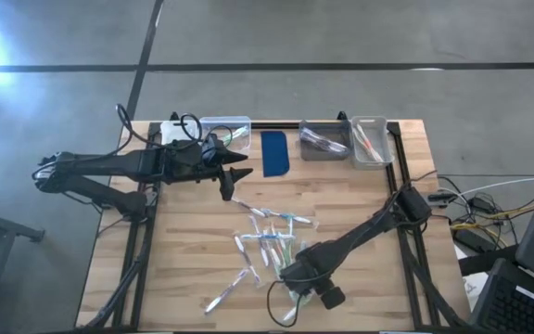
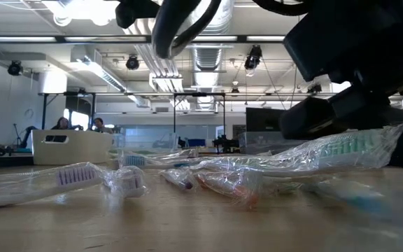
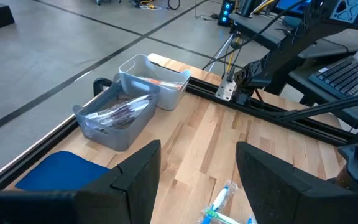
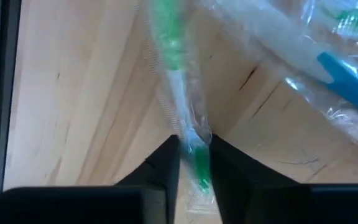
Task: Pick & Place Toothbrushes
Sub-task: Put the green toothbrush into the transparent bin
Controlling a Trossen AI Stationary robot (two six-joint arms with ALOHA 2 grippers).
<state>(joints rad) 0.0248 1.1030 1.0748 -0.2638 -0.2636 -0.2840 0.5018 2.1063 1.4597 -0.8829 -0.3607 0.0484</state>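
Observation:
Several wrapped toothbrushes lie scattered on the wooden table's middle and near part. They also show in the low view. My right gripper is low at the near side of the pile, shut on a green-and-white toothbrush in a clear wrapper. My left gripper hangs open and empty above the table's far left part, beside the dark blue pad. Its fingers frame wood and a wrapped toothbrush in the left wrist view. My right gripper pinches the green-and-white toothbrush, through its clear wrapper, between its two fingers at a point on the handle. A short green end sticks back between the fingers, and the rest runs forward over the wood. In the low view the wrapped brush is tilted.
A clear bin, a grey bin with dark items and a second clear bin with a few brushes stand along the far edge. A blue-and-white wrapped brush lies close beside the held one. Black rails border the table.

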